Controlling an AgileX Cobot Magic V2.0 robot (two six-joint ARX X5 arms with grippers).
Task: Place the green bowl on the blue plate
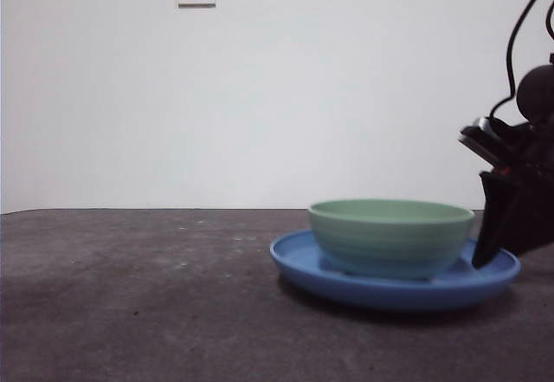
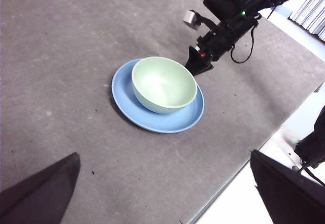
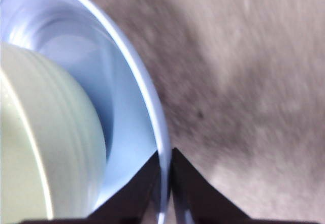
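While on the table (image 2: 61, 56):
Green bowl (image 1: 388, 235): upright in blue plate (image 1: 299, 263).
Right gripper (image 3: 164, 170): clenched on plate's rim.
Left gripper (image 2: 167, 193): released, high, well apart.

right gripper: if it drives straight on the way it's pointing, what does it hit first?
Likely the wide glossy blue plate: the right gripper has its nearly shut tips straddling the rim already. Past that, probably the pale mint-green bowl; depth is unclear.

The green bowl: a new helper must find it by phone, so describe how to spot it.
On the dark grey table, look for the wide blue plate beside the right hand. The green bowl sits upright on that plate. It is pale mint, deeper and narrower than the shallow plate under it.
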